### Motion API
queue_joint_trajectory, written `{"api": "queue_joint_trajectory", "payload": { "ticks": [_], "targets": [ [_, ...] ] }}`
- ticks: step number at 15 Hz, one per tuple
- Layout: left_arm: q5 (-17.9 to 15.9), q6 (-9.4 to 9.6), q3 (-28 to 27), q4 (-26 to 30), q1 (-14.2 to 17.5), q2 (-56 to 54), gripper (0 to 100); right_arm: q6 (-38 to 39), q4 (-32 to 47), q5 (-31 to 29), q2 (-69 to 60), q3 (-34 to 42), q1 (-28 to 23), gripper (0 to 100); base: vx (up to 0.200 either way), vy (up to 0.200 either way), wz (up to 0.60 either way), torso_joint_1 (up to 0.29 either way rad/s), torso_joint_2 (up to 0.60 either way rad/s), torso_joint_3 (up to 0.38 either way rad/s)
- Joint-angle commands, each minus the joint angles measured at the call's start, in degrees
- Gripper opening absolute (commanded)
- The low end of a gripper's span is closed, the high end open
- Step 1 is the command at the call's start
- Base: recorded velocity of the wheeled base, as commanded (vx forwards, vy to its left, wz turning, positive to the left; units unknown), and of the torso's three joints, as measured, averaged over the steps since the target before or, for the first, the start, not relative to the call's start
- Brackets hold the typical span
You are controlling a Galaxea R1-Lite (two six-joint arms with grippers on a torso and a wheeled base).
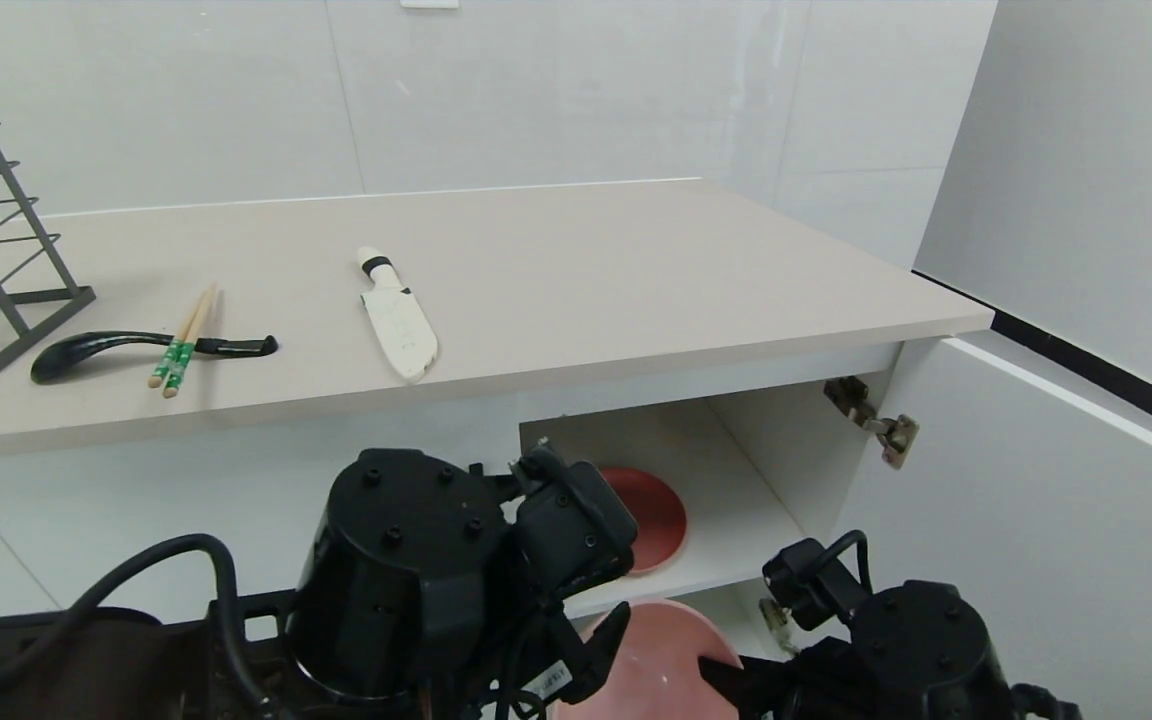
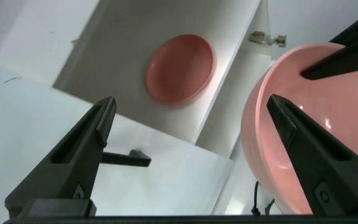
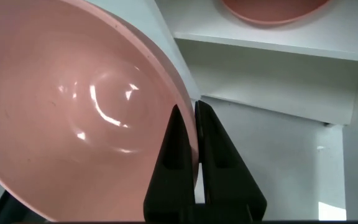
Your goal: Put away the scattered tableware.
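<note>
Pink bowl (image 3: 92, 106) — rim pinched between the right fingers (image 3: 176, 163).

Pink bowl (image 1: 666, 662) at the right claw (image 1: 724, 678), below the cabinet shelf (image 1: 741, 525) (red plate (image 1: 654, 512) on it).

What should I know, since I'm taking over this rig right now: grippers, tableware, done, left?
Right gripper: shut on the pink bowl at its rim, in front of the open cabinet.
Left gripper: open, beside the bowl.
Done: red plate lies on the shelf.
To do: shelve the bowl; black spoon, chopsticks and white knife lie on the countertop.
</note>
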Motion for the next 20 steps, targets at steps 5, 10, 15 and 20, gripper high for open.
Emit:
{"api": "queue_joint_trajectory", "payload": {
  "ticks": [5, 10, 15, 20],
  "targets": [
    [-0.01, -3.79, 8.87, -0.14, 3.79, -11.28, 100, -0.32, -0.35, -0.06, 5.63, -3.60, -3.36, 0, 0.000, 0.000, 0.00, 0.000, 0.00, 0.000],
    [0.16, -7.22, 14.50, 0.21, 5.81, -23.50, 100, -0.59, -8.78, 0.20, 12.75, -3.87, -7.93, 0, 0.000, 0.000, 0.00, 0.000, 0.00, 0.000],
    [0.34, -8.54, 19.25, 1.62, 8.10, -34.57, 100, -0.94, -9.22, 0.29, 15.21, -6.68, -10.91, 0, 0.000, 0.000, 0.00, 0.000, 0.00, 0.000],
    [0.34, -9.42, 20.12, 2.67, 17.15, -49.51, 100, -5.07, -9.31, 0.73, 20.83, -12.74, -16.45, 0, 0.000, 0.000, 0.00, 0.000, 0.00, 0.000]
  ]
}}
